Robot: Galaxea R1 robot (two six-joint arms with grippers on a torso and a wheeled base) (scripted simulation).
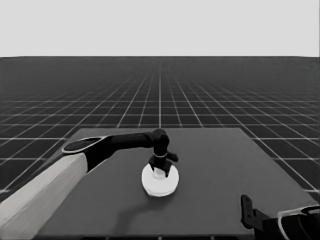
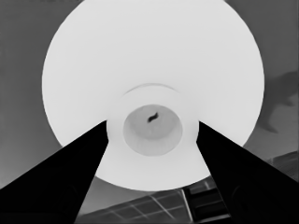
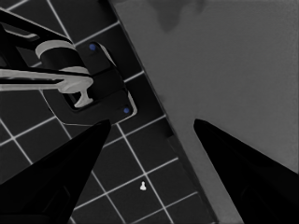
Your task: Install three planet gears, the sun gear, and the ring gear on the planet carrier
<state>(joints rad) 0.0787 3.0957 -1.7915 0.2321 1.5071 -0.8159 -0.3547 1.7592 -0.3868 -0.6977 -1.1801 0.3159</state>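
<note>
Parked at the tabletop's (image 1: 210, 200) near right corner, right gripper (image 1: 246, 210) gapes; left gripper (image 1: 159, 167) straddles one larger round part's (image 1: 160, 184) hub mid-tabletop, grip unclear.

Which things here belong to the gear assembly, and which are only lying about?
Job:
- larger round part, mid-table
- left end effector, at its hub

Lying about:
- small white piece, on the floor off the table; kind unclear
- dark machinery
- right end effector, parked open at the near right corner
</note>
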